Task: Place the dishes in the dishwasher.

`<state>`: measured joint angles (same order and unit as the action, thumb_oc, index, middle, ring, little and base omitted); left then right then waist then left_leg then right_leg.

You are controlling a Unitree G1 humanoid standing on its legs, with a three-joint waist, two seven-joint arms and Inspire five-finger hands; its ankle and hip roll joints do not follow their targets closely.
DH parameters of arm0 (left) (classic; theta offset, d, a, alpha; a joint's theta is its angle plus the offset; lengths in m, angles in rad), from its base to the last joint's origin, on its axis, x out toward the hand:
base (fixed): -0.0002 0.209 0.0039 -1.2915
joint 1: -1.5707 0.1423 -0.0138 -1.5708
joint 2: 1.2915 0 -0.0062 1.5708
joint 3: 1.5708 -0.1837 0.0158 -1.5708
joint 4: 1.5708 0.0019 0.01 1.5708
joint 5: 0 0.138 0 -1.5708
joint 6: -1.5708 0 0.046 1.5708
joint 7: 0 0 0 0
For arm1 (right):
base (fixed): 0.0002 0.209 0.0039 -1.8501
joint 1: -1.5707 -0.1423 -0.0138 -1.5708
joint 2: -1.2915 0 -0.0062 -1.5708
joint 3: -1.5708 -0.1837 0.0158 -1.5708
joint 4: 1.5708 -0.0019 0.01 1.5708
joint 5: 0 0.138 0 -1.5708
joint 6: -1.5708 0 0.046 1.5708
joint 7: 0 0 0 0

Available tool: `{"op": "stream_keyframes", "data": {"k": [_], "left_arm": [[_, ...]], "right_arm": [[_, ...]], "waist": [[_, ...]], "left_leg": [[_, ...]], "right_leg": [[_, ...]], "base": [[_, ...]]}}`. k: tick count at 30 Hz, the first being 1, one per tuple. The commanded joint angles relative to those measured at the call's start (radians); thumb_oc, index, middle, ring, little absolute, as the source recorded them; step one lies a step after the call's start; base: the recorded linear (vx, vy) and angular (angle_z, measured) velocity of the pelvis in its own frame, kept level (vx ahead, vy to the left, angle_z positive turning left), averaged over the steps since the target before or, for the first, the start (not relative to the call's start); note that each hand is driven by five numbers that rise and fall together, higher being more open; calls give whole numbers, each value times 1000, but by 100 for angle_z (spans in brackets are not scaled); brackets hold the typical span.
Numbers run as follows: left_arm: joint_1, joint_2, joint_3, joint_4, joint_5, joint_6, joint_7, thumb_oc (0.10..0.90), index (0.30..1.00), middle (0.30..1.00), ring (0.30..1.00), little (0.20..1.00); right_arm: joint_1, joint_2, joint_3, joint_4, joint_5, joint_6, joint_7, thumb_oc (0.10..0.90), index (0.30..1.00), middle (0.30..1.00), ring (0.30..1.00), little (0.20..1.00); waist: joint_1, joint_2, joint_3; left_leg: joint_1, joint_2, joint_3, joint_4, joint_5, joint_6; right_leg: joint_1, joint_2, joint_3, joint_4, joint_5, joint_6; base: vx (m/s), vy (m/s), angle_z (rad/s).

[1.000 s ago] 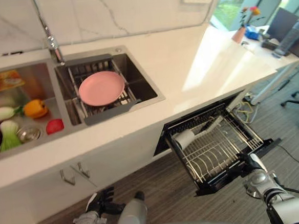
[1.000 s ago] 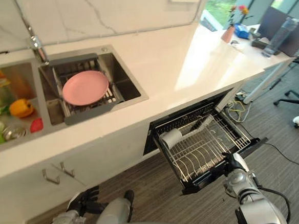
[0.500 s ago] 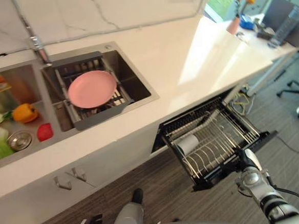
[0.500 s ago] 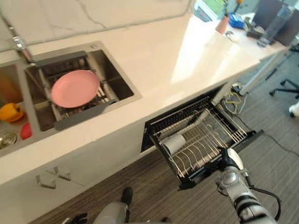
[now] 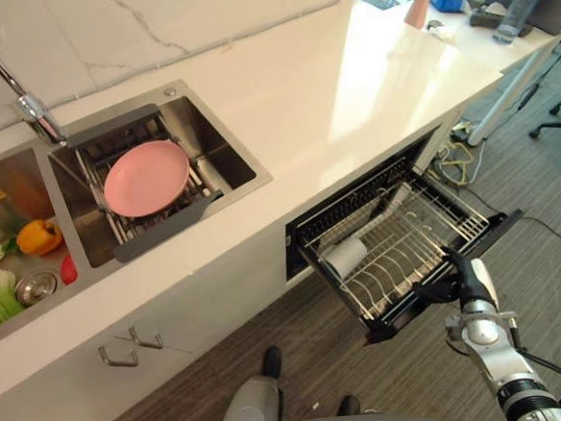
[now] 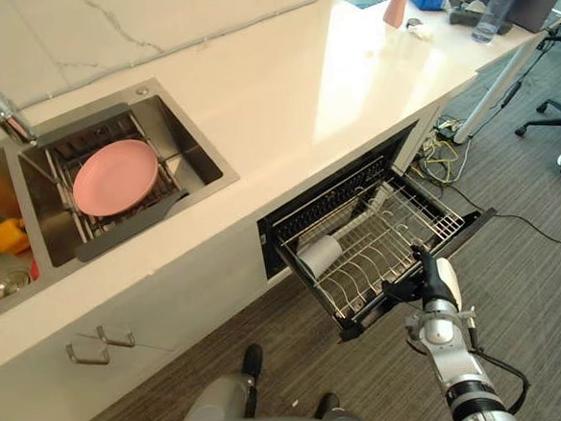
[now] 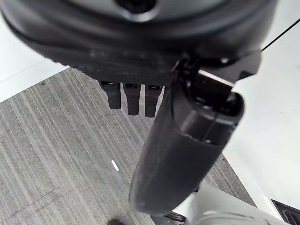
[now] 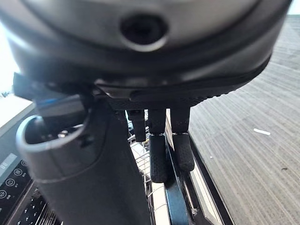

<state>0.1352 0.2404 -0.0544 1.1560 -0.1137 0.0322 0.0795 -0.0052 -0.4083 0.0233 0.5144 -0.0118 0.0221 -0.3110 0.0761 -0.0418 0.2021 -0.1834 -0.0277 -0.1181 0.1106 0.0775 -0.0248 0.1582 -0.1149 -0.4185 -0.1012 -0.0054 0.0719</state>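
Head camera has swung since a second ago: sink (image 5: 229, 166) now sits further left, and I see more floor. Plate and rack haven't moved relative to the counter (image 5: 348, 80); that's camera motion, not the things.

Right robot hand (image 5: 457, 277) was at the front edge of the pulled-out rack (image 5: 399, 250) before and is still there, arm coming up from lower right. Its fingers (image 8: 158, 159) reach down over the rack's front rim, only slightly bent; I can't tell from the wrist view whether they actually grip the rim.

Left robot hand (image 7: 136, 101) hangs low over the floor beside the cabinet, fingers straight, holding nothing.

Pink plate (image 5: 146, 177) lies flat, face up, on the drain rack (image 5: 157, 234) across the right sink basin. It's round, so no long axis. A white cup (image 5: 344, 256) lies on its side in the dishwasher rack, its long axis roughly across the rack. Vegetables (image 5: 14, 258) in the left basin.
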Motion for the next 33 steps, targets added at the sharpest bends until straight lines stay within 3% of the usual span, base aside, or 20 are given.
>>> {"op": "stream_keyframes", "data": {"k": [1,6,10,13,25,29,31,32,33], "left_arm": [[-4,-22,-65,42,-10,-6,1,800,900,900,900,900],[-8,-33,-74,23,-11,-11,7,800,900,900,900,900],[4,-40,-90,-6,0,-23,10,800,900,900,900,900],[6,-47,-107,-9,0,-25,6,800,900,900,900,900],[37,-67,-73,45,-13,-36,14,800,900,900,900,900],[45,-82,-50,53,-51,-44,31,800,900,900,900,900],[39,-86,-47,62,-56,-46,37,800,900,900,900,900],[32,-86,-45,64,-58,-48,40,800,900,900,900,900],[32,-84,-30,62,-60,-47,46,800,900,900,900,900]], "right_arm": [[-36,-59,-159,-111,60,-75,-110,800,900,900,900,900],[-8,-23,-223,-321,82,-168,-134,800,900,900,900,900],[19,3,-305,-537,11,-241,-184,800,900,900,900,900],[-7,31,-317,-653,53,-288,-175,800,900,900,900,900],[-41,16,-176,-828,291,-349,39,800,900,900,900,900],[-50,42,-96,-822,422,-348,102,800,900,900,900,900],[-56,41,-82,-808,445,-342,106,800,900,900,900,900],[-63,40,-75,-804,458,-339,107,800,900,900,900,900],[-71,43,-60,-795,473,-330,109,800,900,900,900,900]], "waist": [[-8,51,-69],[-33,72,-73],[-52,95,-79],[-57,104,-83],[-39,128,-65],[-18,137,-30],[-15,136,-13],[-20,132,-8],[-25,131,-4]], "left_leg": [[211,108,-19,-198,-67,-53],[226,127,10,-198,-66,-57],[237,142,20,-198,-63,-63],[237,154,23,-198,-58,-70],[223,186,0,-195,-18,-96],[177,148,-19,-152,-3,-90],[136,131,10,-116,2,-89],[101,130,70,-84,4,-88],[88,162,201,-52,-3,-89]], "right_leg": [[-27,18,23,25,-61,24],[-27,35,57,23,-69,18],[-21,53,76,20,-80,11],[-21,65,82,17,-85,4],[-24,101,88,14,-102,-22],[-33,78,71,14,-92,-16],[-32,57,47,14,-89,-11],[-35,38,20,14,-84,-7],[-39,14,-21,14,-79,3]], "base": [[3,-56,-11],[6,-36,-22],[13,-48,-22],[3,-57,-21],[-12,-56,-3],[-91,17,14],[-138,49,22],[-142,64,48],[-177,97,112]]}}
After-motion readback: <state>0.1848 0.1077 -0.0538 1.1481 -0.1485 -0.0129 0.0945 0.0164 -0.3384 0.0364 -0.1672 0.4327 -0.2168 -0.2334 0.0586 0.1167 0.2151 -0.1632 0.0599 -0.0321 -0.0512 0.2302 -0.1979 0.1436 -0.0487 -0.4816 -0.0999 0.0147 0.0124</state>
